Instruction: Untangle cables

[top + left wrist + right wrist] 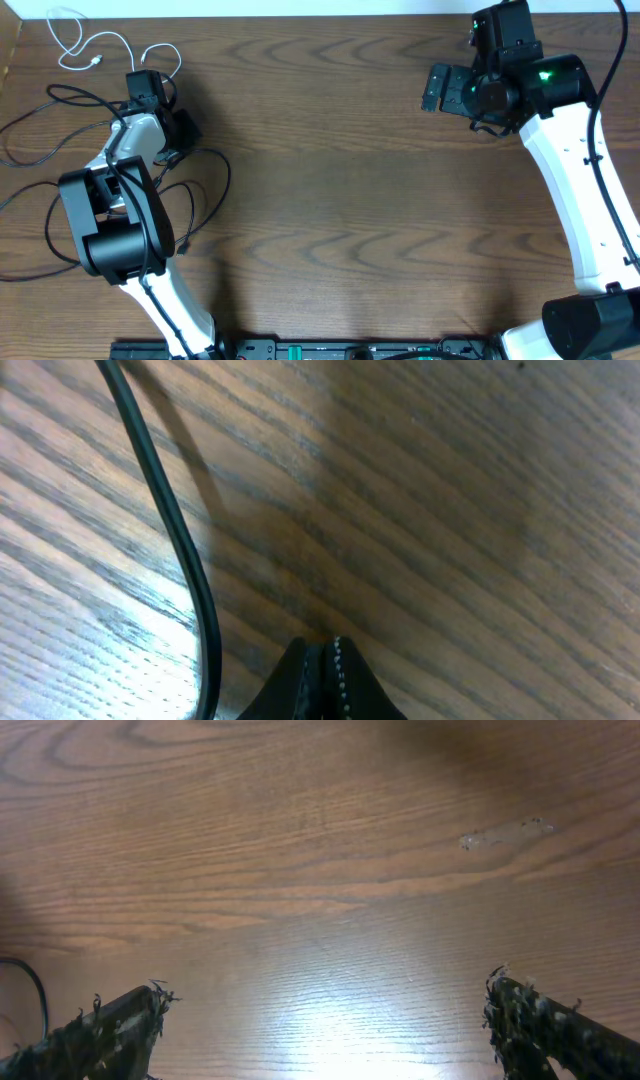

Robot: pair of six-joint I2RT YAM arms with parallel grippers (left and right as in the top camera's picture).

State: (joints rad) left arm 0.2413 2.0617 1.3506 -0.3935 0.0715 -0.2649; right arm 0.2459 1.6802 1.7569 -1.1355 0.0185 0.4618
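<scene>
A short white cable (92, 48) lies looped at the table's far left corner. Two black cables (40, 125) sprawl in loops at the left, around and under my left arm, with one loop (205, 195) reaching to its right. My left gripper (186, 132) points down at the table among these loops. In the left wrist view its fingers (325, 660) are shut together with nothing seen between them, and a black cable (178, 535) runs just to their left. My right gripper (440, 88) hovers open and empty at the far right, its fingers (325, 1020) spread wide over bare wood.
The wooden table (340, 180) fills the view. A short bit of black cable (36, 992) shows at the left edge of the right wrist view. A pale smudge (505, 833) marks the wood. The arm bases stand at the front edge (330, 350).
</scene>
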